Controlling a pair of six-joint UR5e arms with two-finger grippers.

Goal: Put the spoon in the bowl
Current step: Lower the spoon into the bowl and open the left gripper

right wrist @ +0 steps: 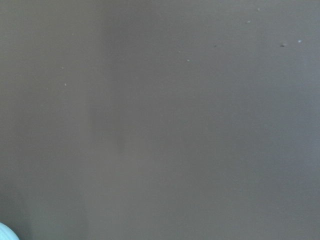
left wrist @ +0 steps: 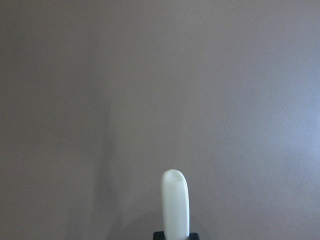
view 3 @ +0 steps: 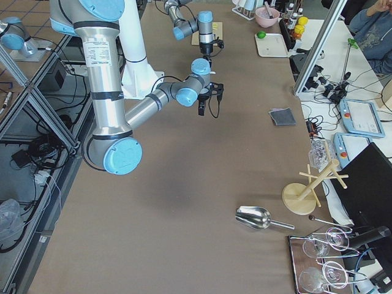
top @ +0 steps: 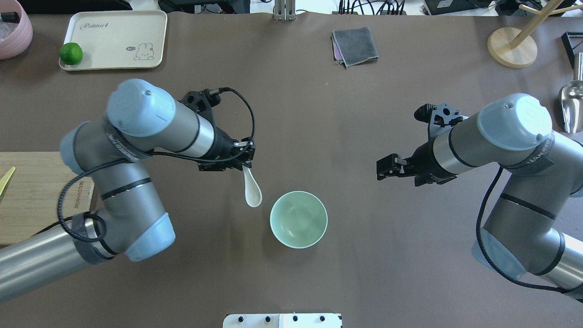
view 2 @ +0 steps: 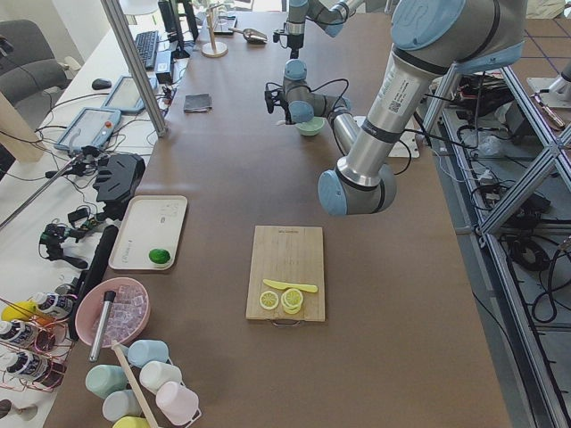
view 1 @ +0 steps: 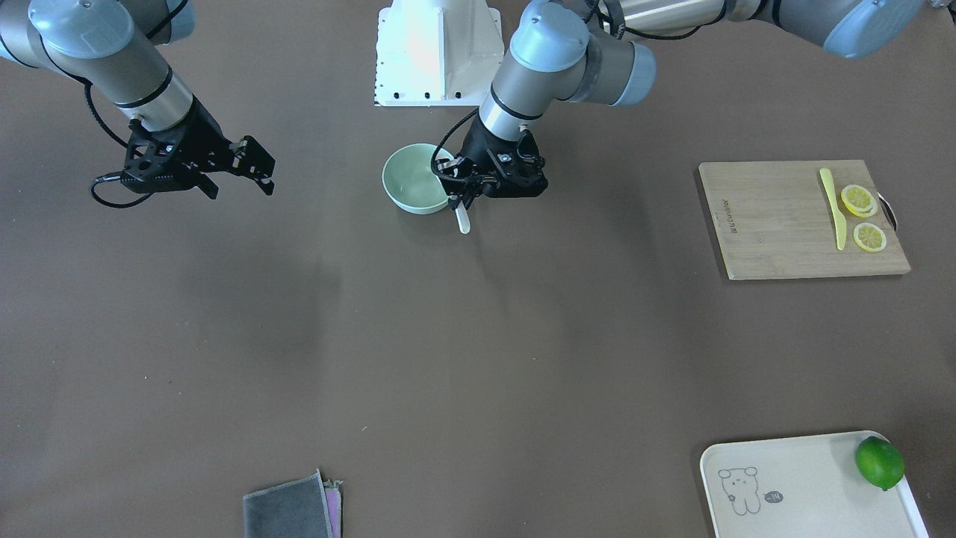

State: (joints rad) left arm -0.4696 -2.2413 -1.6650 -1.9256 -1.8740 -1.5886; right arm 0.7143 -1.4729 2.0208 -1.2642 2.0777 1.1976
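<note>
The white spoon (top: 251, 189) hangs scoop-down from my left gripper (top: 246, 160), which is shut on its handle. It is just to the left of the mint-green bowl (top: 298, 219), clear of the rim and not over the bowl. In the front-facing view the spoon (view 1: 462, 219) shows below the left gripper (view 1: 457, 191), beside the bowl (view 1: 414, 179). The left wrist view shows the spoon (left wrist: 175, 206) over bare table. My right gripper (top: 385, 168) is open and empty, well to the right of the bowl; it also shows in the front-facing view (view 1: 254, 166).
A wooden cutting board (view 1: 792, 224) with a yellow knife (view 1: 834, 207) and lemon slices (view 1: 859, 200) lies on my left. A cream tray (top: 114, 38) holds a lime (top: 71, 53). A grey cloth (top: 355, 45), a wooden stand (top: 512, 48) and a metal scoop (top: 571, 105) lie at the far side.
</note>
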